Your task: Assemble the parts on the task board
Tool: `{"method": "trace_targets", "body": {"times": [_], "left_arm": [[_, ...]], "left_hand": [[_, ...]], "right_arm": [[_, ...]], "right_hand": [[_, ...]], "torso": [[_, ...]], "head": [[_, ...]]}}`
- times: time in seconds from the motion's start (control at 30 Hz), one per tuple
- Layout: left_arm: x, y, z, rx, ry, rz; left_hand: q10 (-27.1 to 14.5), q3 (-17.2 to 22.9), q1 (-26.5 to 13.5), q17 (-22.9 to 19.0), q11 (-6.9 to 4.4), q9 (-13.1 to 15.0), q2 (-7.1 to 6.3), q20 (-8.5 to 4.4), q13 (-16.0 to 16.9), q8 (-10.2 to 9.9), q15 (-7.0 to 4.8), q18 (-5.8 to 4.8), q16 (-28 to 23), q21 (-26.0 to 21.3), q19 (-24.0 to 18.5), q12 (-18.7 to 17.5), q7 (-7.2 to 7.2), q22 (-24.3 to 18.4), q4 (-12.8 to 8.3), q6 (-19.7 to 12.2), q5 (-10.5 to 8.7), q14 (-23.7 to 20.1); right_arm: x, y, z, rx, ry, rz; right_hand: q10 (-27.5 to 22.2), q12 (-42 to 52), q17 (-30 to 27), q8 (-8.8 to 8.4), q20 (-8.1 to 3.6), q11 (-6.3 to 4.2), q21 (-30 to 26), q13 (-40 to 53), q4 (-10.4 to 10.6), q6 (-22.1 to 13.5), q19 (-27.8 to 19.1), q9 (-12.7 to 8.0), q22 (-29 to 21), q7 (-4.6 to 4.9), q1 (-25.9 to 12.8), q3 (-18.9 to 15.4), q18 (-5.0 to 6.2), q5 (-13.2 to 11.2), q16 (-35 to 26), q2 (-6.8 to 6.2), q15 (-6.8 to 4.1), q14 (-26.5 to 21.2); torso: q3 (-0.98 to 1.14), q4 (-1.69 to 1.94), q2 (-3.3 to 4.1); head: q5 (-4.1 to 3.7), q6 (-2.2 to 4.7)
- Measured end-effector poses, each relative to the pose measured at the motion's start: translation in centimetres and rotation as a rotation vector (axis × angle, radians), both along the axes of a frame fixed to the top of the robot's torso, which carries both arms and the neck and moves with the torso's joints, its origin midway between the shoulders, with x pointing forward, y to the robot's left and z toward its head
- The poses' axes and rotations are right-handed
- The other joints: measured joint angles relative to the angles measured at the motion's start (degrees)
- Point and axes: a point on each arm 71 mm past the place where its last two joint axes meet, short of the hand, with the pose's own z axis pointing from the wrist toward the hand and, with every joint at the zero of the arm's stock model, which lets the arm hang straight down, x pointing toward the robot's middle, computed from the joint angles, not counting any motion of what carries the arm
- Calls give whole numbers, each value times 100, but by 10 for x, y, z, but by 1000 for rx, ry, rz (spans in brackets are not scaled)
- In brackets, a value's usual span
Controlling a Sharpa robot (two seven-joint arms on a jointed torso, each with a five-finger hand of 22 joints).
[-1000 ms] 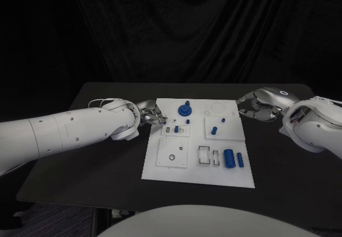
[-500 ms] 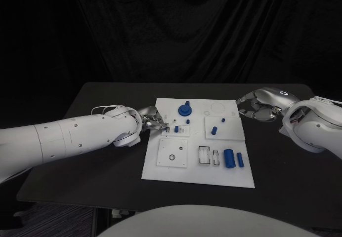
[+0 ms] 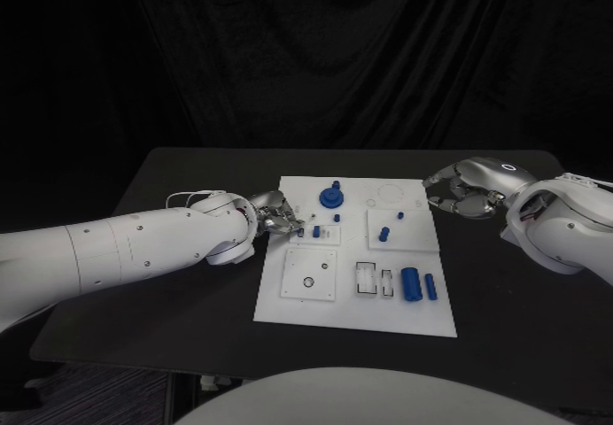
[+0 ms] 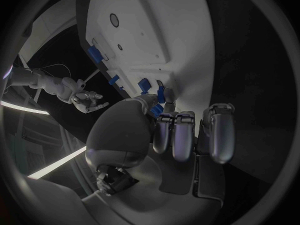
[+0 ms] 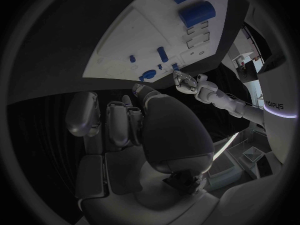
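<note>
The white task board [image 3: 291,299] lies in the middle of the black table. Blue parts stand on it: a round knob [image 3: 332,193], a short peg [image 3: 315,231] in a small raised plate, another peg [image 3: 384,234], a thick cylinder [image 3: 410,282] and a slim one [image 3: 430,285]. My left hand [image 3: 277,218] is at the board's left edge, its fingertips [image 4: 164,119] close to the short peg [image 4: 145,85]. Whether they pinch anything is hidden. My right hand [image 3: 462,189] hovers past the board's far right corner with its fingers curled in on nothing.
A raised square plate with a round hole [image 3: 308,282] sits at the board's near left. Rectangular slots [image 3: 368,278] lie beside the thick cylinder. Bare black table [image 3: 191,292] surrounds the board on every side.
My left hand has shifted a little towards the small raised plate and the short peg. The right hand has stayed where it was.
</note>
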Motion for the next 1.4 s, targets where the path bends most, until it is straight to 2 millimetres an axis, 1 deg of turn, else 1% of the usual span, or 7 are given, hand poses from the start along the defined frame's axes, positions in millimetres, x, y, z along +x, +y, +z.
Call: {"method": "trace_targets", "body": {"times": [0.6, 0.7, 0.93, 1.13, 1.2, 1.3, 1.4], "left_arm": [[-5, -5, 0, 6, 3, -15], [-6, -5, 0, 14, 1, -18], [-8, -6, 1, 34, -7, -25], [-9, -7, 1, 59, -23, -31], [-10, -7, 2, 69, -30, -33], [-11, -7, 2, 83, -41, -37], [-11, -8, 2, 95, -50, -40]], "left_hand": [[0, 0, 0, 0, 0, 7, 0, 0, 0, -12, 0, 0, 0, 0, 0, 0, 16, 0, 0, -17, -1, 0], [0, 0, -8, 0, 0, 9, -7, 0, 0, -12, 0, 0, 0, 0, 0, 0, -4, 0, 0, 4, -1, 0], [0, -1, -25, 0, 0, 24, 10, 0, 0, -13, 0, 0, 0, 0, 0, 0, -5, 0, 0, 4, -1, 0], [0, -16, -71, 0, 0, 30, 37, 0, 0, -13, 0, 0, 0, 0, 0, 0, -7, 0, 16, 2, -63, 0], [0, -16, -76, 0, 0, 32, 32, 0, 0, -12, 0, 0, 0, 0, 0, 0, -29, 0, 16, 24, -113, 0], [0, -17, -106, 0, 0, 36, 61, 0, 0, 13, 0, 0, 0, 0, 0, 0, -29, 0, 16, 24, -151, 0], [0, -17, -121, 0, 0, 40, 47, 0, 0, 18, 0, 0, 0, 0, 0, 0, -49, 0, 16, 44, -181, 0]], "right_arm": [[0, 0, 0, -1, 3, 0], [0, 0, 0, -1, 3, 0], [0, 0, 0, -2, 4, 0], [0, 0, 0, -3, 5, -1], [0, 0, -1, -3, 5, -1], [0, 0, -1, -4, 6, -1], [0, 0, -1, -4, 7, -2]], "right_hand": [[0, 0, 0, 0, 0, 0, 0, -2, 0, -1, 0, 0, 0, 0, 0, 0, 0, 0, 0, 0, 0, 0], [0, 0, 0, 0, 0, 0, 0, -2, 0, -1, 0, 0, 0, 0, 0, 0, 0, 0, 0, 0, 0, 0], [0, -23, 0, 0, 0, 0, -26, -1, 0, 0, 0, -6, -1, 0, 0, 0, 0, 0, 0, 0, 0, 0], [0, -23, 0, 0, 0, 0, -26, -1, 0, -1, 0, -6, -1, 1, 0, 0, 0, 0, 0, 0, 0, 0], [-1, -28, 0, 0, 0, 1, -26, 0, -1, -1, 0, -6, -1, 0, 0, 1, 0, 0, 0, 0, 0, 0], [-21, -47, 0, 0, 0, 21, -25, 0, -16, -1, 0, -6, -1, 1, 0, 15, 0, 0, 0, 0, 0, 0], [-21, -48, 0, 0, 0, 21, -26, 0, -15, -1, 0, -6, -1, 1, 0, 15, 0, 0, 0, 0, 0, 0]], "torso": [[-1, 1, -3], [-2, -1, -3], [-2, -1, -4], [-2, -2, -7], [-2, -2, -7], [-2, -3, -8], [-2, -3, -8]], "head": [[-10, 0], [-10, 0], [1, 0], [5, 0], [6, 0], [6, 0], [8, 0]]}}
